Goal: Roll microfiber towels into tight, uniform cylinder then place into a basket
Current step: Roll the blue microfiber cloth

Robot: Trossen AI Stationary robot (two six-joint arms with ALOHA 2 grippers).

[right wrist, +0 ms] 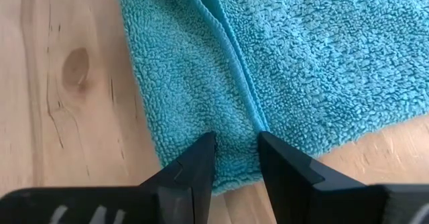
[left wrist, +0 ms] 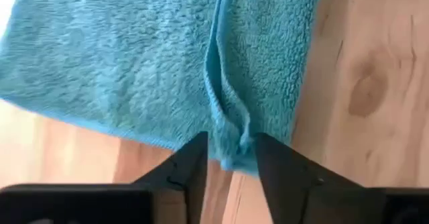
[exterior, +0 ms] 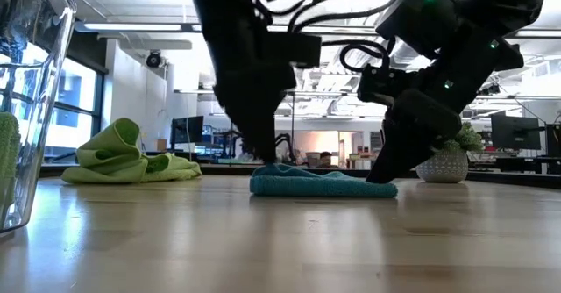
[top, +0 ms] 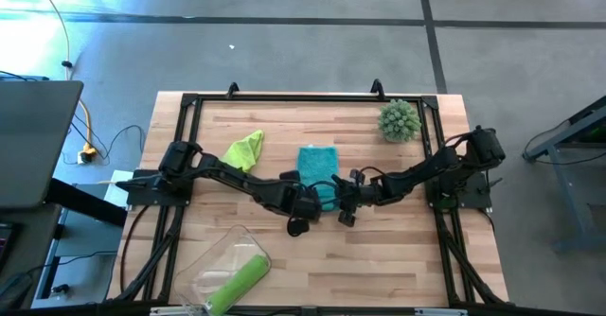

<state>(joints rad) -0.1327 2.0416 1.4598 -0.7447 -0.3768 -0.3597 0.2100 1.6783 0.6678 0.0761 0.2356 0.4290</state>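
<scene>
Mid-surface, the left tool [left wrist: 230,158] and right tool [right wrist: 236,155] each straddle a fold of the teal towel [top: 317,167], fingers slightly apart.

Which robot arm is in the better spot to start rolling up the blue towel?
Neither clearly. The left gripper and the right gripper both sit at the near edge of the teal towel, each straddling a fold. Rolling probably needs both together.
</scene>
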